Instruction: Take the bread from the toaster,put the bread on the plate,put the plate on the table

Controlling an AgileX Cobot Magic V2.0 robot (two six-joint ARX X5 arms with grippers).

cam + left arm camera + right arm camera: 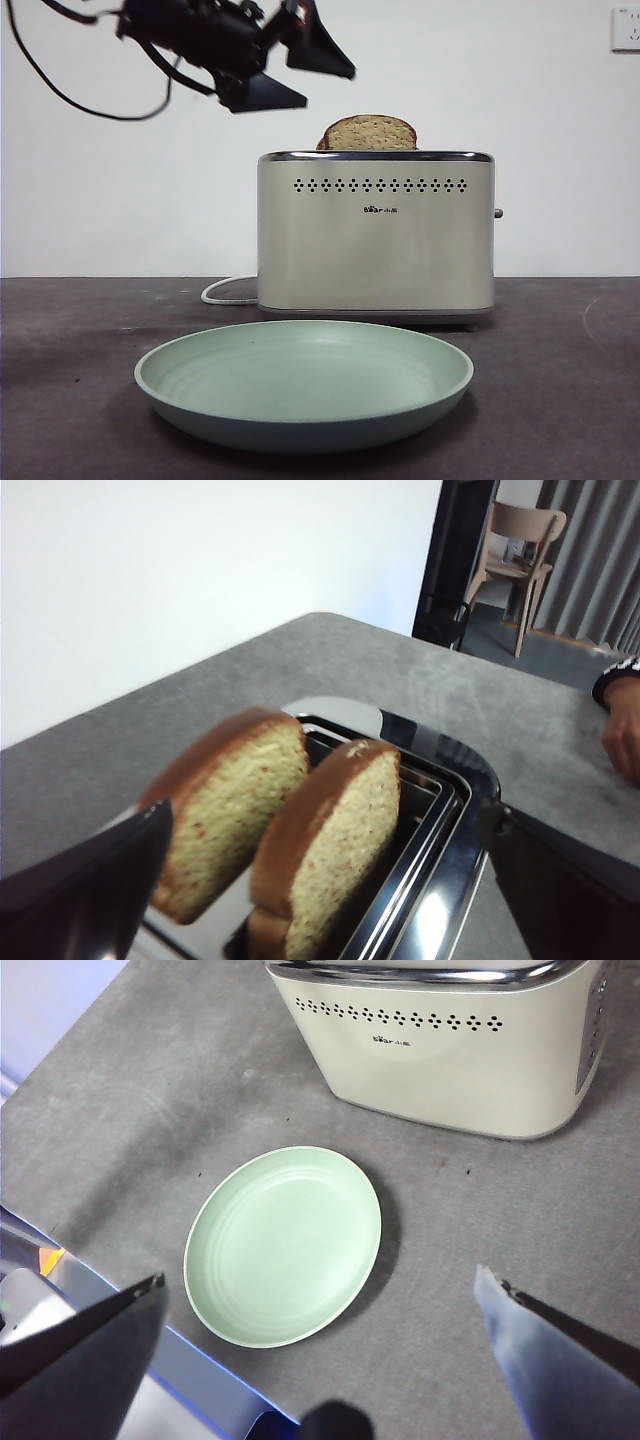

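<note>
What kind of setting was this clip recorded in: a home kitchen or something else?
Probably a lab or office room staged as a kitchen: a toaster and plate sit on a bare grey table by a blank white wall, with a chair and curtains beyond.

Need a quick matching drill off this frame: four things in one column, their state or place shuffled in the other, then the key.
Things
1. pale tan speckled bread slice with brown crust
2. boxy cream toaster with chrome rim
3. round pale mint-green plate
4. left gripper

States
A. lying empty on the dark grey table, in front of the toaster
B. standing in a slot, top poking out
C. in the air, jaws open, above and beside the toaster's top
D. standing behind the plate, white cord trailing off

Pairs: 1-B, 2-D, 3-A, 4-C
</note>
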